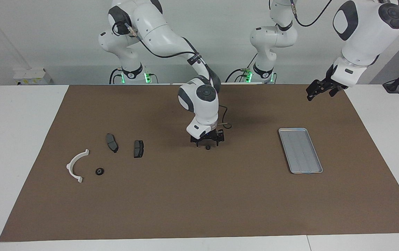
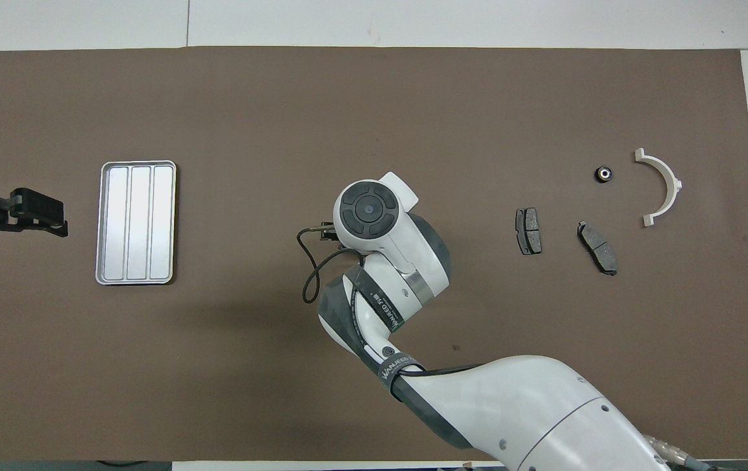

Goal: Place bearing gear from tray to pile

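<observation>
- Pile (image 1: pixel 138 148), at nine o'clock of the brown mat (image 1: pixel 185 202) in the facing view: white bracket (image 1: pixel 77 165), round black part (image 1: pixel 99 171) just beside it at four o'clock, and two brake pads (image 1: pixel 112 142) at two o'clock of the bracket. All lie flat and apart from one another.
- Right gripper (image 1: pixel 207 140), mid-mat: pointing down, fingers apart, holding nothing, low over the bearing gear.
- Bearing gear (image 1: pixel 208 147): small dark ring lying on the mat itself, at six o'clock of the right gripper's fingertips, between pile and tray and well apart from both (hidden under the wrist in the overhead view).
- Tray (image 1: pixel 300 150), at three o'clock of the mat: silver, ridged, nothing in it.
- Left gripper (image 1: pixel 320 90), at one o'clock of the tray, raised over the mat's corner: fingers apart, empty. This arm waits.
- Step in hand, as judged: picking the gear off the mat to carry it to the pile. Done well, that means centring the fingers either side of the ring, coming straight down, and closing across its outer rim. A part this small may skid or pop out if caught off-centre. It should be set down near the bracket without nudging its neighbours.
- Writing: black strap (image 2: pixel 395 364) on the right forearm carries white lettering, roughly "WANJEED", only partly legible. No other marks can be read.
</observation>
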Controlling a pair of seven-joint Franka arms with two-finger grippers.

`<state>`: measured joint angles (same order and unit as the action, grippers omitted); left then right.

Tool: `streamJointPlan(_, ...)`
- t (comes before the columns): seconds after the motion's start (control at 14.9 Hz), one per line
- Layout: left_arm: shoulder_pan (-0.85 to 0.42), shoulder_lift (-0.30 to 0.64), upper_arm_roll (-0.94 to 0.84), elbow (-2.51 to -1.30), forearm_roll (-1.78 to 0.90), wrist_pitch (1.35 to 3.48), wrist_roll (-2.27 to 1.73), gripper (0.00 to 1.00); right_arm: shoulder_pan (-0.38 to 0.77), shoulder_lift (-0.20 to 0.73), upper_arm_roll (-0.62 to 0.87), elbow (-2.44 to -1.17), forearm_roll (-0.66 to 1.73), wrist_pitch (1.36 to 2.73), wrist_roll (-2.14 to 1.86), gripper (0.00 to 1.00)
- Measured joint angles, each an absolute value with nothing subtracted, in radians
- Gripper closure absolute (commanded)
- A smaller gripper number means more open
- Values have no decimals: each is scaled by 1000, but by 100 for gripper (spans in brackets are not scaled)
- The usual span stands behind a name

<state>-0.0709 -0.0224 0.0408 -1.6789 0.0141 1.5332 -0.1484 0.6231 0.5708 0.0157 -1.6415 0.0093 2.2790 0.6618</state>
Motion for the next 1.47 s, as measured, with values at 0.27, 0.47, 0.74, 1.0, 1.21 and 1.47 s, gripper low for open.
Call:
streamJointPlan(0.27,-71,-22,41,-1679,14,1533,-148,0,623,571,16,-1646,10,2283,662,12)
streamJointPlan(0.47,-71,-22,41,-1679,14,1533,-148,0,623,571,16,-1649,10,2287,662,22)
streamJointPlan(0.74,-71,-22,41,-1679,14,1533,-148,0,623,571,16,-1661,10,2309,662,44)
streamJointPlan(1.0,-71,-22,41,-1679,14,1533,-148,0,622,566,16,-1674,10,2337,662,92)
streamJointPlan(1.21,-71,-22,41,-1679,14,1533,-148,0,622,558,18,-1675,12,2341,660,100)
streamJointPlan(1.47,-71,-22,41,-1679,14,1533,-148,0,620,558,17,-1673,13,2333,649,100)
